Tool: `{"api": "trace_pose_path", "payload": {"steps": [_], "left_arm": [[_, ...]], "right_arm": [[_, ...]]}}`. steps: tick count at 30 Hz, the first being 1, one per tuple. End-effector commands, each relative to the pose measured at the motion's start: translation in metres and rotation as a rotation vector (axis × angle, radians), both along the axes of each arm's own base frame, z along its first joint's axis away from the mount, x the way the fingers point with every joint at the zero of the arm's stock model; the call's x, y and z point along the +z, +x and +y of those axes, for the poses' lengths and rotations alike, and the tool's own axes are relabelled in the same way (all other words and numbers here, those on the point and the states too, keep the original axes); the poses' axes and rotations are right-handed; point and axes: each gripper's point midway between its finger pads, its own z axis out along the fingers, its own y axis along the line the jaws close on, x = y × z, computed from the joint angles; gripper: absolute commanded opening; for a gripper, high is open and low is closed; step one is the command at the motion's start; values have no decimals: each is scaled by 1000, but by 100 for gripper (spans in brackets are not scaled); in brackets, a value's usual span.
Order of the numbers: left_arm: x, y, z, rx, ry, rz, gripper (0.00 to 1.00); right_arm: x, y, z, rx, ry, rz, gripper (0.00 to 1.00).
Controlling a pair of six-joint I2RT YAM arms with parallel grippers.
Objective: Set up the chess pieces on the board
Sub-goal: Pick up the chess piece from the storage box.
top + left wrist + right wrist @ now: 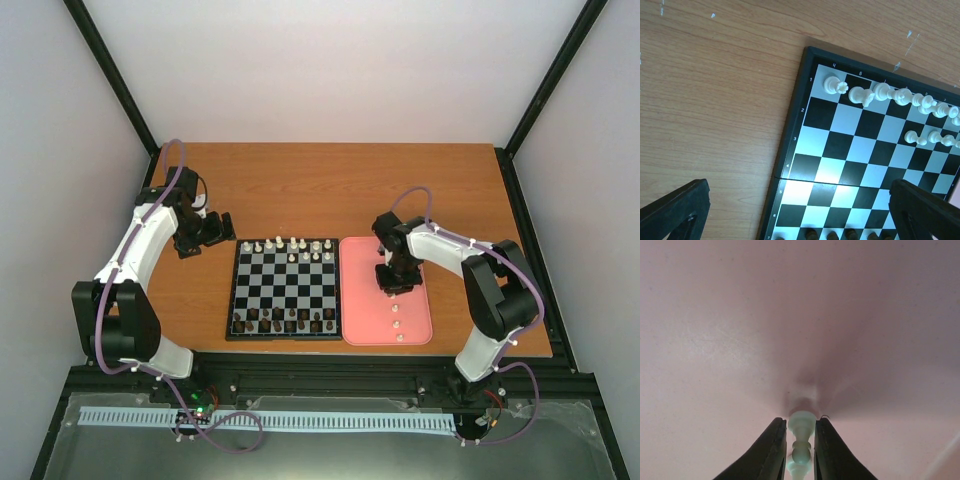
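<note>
Right end effector (800, 427): narrow, its fingers (775, 450) closing on both sides of a white piece (802, 418).
White piece: stands on the pink tray (740, 315), long axis along the fingers, seemingly upright.
Pink tray: just right of the board (285, 290); three more white pieces lie nearer the arms.
Board: left of that piece; its far white ranks look partly filled.
Left end effector (218, 230): wide and empty, over the tabletop (300, 190) off the board's far-left corner.
Nearer arm: the right.
</note>
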Motion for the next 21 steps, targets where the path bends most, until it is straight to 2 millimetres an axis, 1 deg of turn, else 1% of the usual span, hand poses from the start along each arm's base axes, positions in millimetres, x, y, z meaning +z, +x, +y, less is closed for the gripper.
{"api": "trace_pose_path", "payload": {"steps": [1,4,6,7,10,12,14,17,18,19,20,21], "left_arm": [[8,4,0,-3,0,-29,100],[9,3,1,-3,4,-32,100],[10,2,1,-3,7,-34,100],[10,2,1,-2,8,-35,100],[12,1,1,-3,8,-40,100],[13,1,1,-3,11,-44,100],[15,0,2,-1,14,-48,100],[16,-1,3,0,19,-49,100],[15,-2,3,0,20,-47,100],[15,-2,3,1,20,-45,100],[15,-4,3,4,18,-44,100],[14,-4,3,6,18,-43,100]], "right_arm": [[4,-3,-9,-11,-20,-10,16],[4,-6,-10,-12,-20,-6,11],[6,-6,-10,-13,-19,-12,4],[8,-5,-11,-16,-23,-20,3],[18,-1,-13,-15,-44,-46,3],[29,4,-5,8,-45,-66,3],[44,9,9,38,-36,-93,3],[73,21,44,94,4,-141,3],[81,25,59,119,21,-155,3],[85,28,74,143,37,-155,3],[96,33,96,176,69,-177,3],[101,37,111,198,90,-184,3]]}}
